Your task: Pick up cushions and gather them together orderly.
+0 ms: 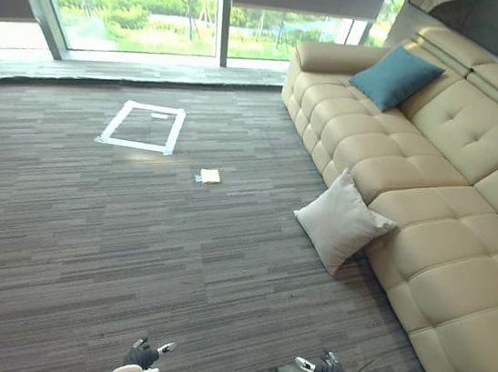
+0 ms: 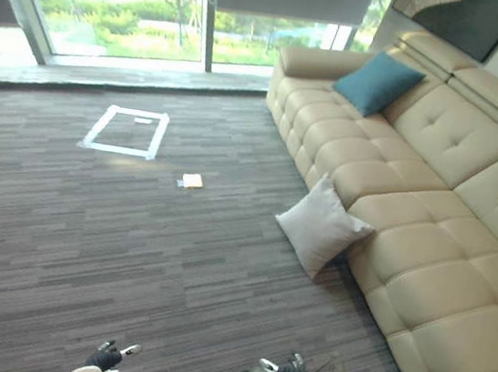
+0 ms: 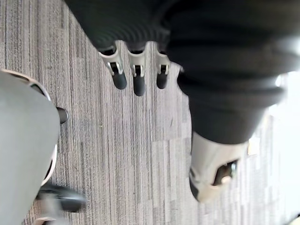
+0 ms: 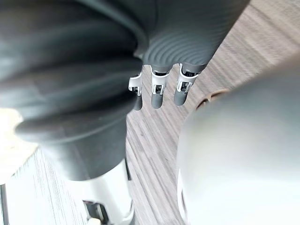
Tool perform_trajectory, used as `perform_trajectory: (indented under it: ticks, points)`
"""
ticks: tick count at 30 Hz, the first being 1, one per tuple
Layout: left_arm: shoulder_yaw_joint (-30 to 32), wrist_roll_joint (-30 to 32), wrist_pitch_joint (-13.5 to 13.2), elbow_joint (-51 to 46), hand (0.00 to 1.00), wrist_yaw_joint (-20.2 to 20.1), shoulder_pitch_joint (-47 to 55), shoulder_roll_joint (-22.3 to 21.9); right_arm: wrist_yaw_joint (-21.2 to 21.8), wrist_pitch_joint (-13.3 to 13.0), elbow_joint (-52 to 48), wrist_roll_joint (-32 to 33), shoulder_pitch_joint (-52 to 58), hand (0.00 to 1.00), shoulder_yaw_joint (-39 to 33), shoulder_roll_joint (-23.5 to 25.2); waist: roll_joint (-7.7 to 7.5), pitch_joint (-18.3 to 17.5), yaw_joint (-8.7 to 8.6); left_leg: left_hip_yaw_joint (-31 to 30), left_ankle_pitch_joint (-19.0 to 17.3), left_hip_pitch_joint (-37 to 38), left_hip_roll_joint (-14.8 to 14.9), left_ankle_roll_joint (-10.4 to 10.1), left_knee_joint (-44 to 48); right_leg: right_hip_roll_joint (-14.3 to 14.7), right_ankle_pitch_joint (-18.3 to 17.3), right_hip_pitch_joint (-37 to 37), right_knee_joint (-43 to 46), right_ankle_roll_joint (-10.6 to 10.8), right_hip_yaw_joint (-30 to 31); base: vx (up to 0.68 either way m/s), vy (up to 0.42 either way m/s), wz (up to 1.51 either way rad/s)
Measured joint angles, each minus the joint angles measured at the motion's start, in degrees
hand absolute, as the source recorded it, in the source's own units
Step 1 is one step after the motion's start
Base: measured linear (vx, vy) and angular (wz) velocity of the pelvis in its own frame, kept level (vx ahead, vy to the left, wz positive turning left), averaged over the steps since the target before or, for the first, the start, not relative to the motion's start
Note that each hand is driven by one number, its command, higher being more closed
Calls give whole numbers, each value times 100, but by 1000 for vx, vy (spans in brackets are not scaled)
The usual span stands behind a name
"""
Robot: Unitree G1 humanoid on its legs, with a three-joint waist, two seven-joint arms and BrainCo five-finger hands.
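Left wrist view: left hand (image 3: 138,78) hangs over the grey striped carpet (image 1: 85,247), fingers straight and slack, nothing in it.

Head camera, left to right:
- white tape rectangle (image 1: 142,126) laid flat on the carpet
- small yellow paper slip (image 1: 210,176), near its right corner
- pale grey square fabric cushion (image 1: 341,221) on the floor, tilted, leaning on the front of the cream tufted leather sofa (image 1: 458,269)
- teal square fabric cushion (image 1: 396,77) on the far seat by the armrest, well apart from the pale one

Right hand (image 4: 158,93), in its own wrist view: released, empty.

Risks, as judged:
- Both hands are low and well away from either cushion. Reaching down to the floor cushion on two legs could upset balance.
- A soft cushion pinched at one corner may sag and slip out. A two-handed hold looks safer.
- The slip could slide underfoot on the approach.
- Set carelessly beside the teal one, the pale cushion may roll off the rounded seat edge or sit crooked.

Writing: none legible. The slip and the small white tag (image 1: 159,115) inside the rectangle are too small to read.
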Motion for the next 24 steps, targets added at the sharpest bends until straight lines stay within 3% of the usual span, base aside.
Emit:
perform_trajectory:
  ticks: [2,3,4,5,6,7,8,10,12,14,16,17,19,20,21,22,23,24]
  points:
    - [6,12,5,-15,0,-8,38,-2,0,5,-138,-4,112,0,0,52,-55,-23,-2,-33,-129,282,-89,-136,-9,32,382,37,-300,-162,33,572,-159,18]
    - [38,133,11,-21,0,-13,66,-91,5,0,-273,3,148,0,-27,67,10,-25,-36,-69,-206,526,-66,-143,38,70,508,22,112,-500,151,585,-185,13]
    - [36,178,7,-28,0,-24,78,-155,6,3,-304,-10,153,0,-23,22,109,-56,-31,-68,-204,536,0,-145,166,90,336,35,229,-478,100,555,-219,7]
    - [79,228,6,-72,0,-28,82,-285,14,14,-312,-10,158,0,-24,-48,260,-108,-35,-143,-234,220,250,-192,1018,172,85,131,272,-509,67,411,-194,4]
    - [87,238,8,-88,0,-32,72,-292,17,18,-317,-8,164,0,-17,-52,289,-114,-46,-217,-242,12,359,-209,1512,220,24,199,243,-503,60,492,-285,6]
    - [196,269,7,-191,0,-36,85,-347,12,40,-381,-11,162,0,-14,-103,411,-65,-49,-535,-17,-778,790,-546,3250,461,-79,431,88,-585,80,573,-287,-16]
    - [343,251,6,-271,0,-39,112,-444,-3,72,-374,-5,147,0,9,-155,533,-31,-30,-662,50,-1256,1094,-681,4453,731,-164,707,-80,-670,141,559,-258,-33]
    - [441,226,1,-429,0,-35,163,-446,-12,92,-335,5,164,0,54,-140,499,33,13,-522,-24,-1634,1382,-599,5263,998,-350,1221,-279,-723,340,486,-163,-72]
    - [441,197,-5,-541,0,-31,191,-390,-21,127,-283,18,179,0,91,-70,329,60,35,-256,-221,-2065,1337,-370,4851,1094,-479,1737,-535,-631,649,429,-134,-84]
    - [466,142,-40,-604,0,-27,184,-400,-29,129,-284,19,175,0,100,-53,296,57,87,-317,-310,-2488,1173,-228,4115,1147,-540,2015,-785,-534,995,347,-48,-74]
    - [478,86,-106,-615,0,-22,172,-415,-38,129,-269,17,184,0,101,-49,286,56,145,-597,-303,-2702,943,-242,3342,1147,-545,2135,-875,-525,1284,399,82,-100]
    - [483,77,-118,-605,0,-4,135,-425,-86,120,-167,12,179,0,103,-56,274,48,223,-1064,-186,-2810,688,-326,2399,1130,-651,2285,-944,-397,1626,377,154,-113]
    - [474,38,-120,-605,0,-2,136,-411,-134,121,-131,13,210,0,192,-62,242,23,254,-1308,97,-2826,565,-226,1714,1119,-841,2421,-922,-295,1918,427,271,-116]
    - [473,15,-120,-592,0,-3,144,-392,-132,122,-131,13,274,0,230,-48,191,-48,304,-1305,492,-2789,547,-83,1663,1079,-1041,2434,-785,-144,2151,426,295,-106]
    - [475,2,-117,-585,0,-7,148,-371,-132,123,-129,12,298,0,245,-28,148,-82,314,-1283,630,-2753,518,-77,1660,1036,-1114,2420,-714,-104,2236,491,348,-89]
    - [487,-14,-113,-548,0,-12,148,-282,-130,123,-117,13,351,0,258,53,62,-168,330,-1195,733,-2684,432,-175,1702,890,-1248,2401,-510,70,2309,489,327,-90]
    - [461,-13,-109,-467,0,-2,139,-144,-119,121,-139,4,427,0,249,177,-161,-273,328,-773,533,-2513,329,-82,1679,638,-1256,1990,335,229,2355,567,392,-101]
    - [440,-13,-110,-417,0,-3,121,-93,-113,120,-156,-1,424,0,249,193,-223,-264,332,-610,402,-2379,285,-24,1650,513,-1185,1735,913,356,2298,424,301,-83]
